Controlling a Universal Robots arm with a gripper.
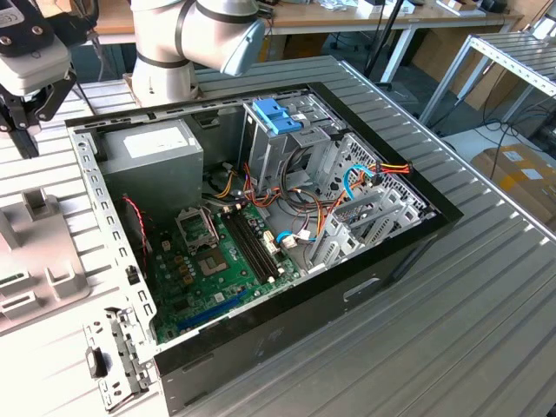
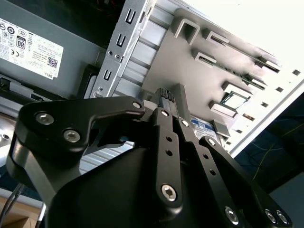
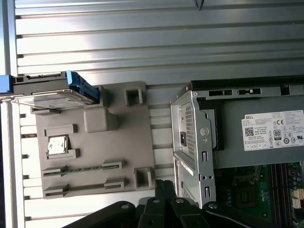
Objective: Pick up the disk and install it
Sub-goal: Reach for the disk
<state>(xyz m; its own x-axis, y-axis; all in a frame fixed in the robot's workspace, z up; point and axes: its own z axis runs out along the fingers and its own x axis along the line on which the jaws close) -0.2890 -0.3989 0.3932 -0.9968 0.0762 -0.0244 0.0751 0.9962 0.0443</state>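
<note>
The disk [image 3: 47, 90] is lying at one end of the grey parts tray [image 3: 118, 142]; the gripper [image 3: 164, 184] is hovering near the tray's opposite end, fingers pressed together, empty, well apart from the disk.

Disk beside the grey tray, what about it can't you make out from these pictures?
- Disk, first wrist view: one end cut off by the picture's edge; top face washed out by glare.
- Grey tray, exterior view: cut off by that view's left edge.
- Second wrist view: the gripper hides much of the tray.
</note>
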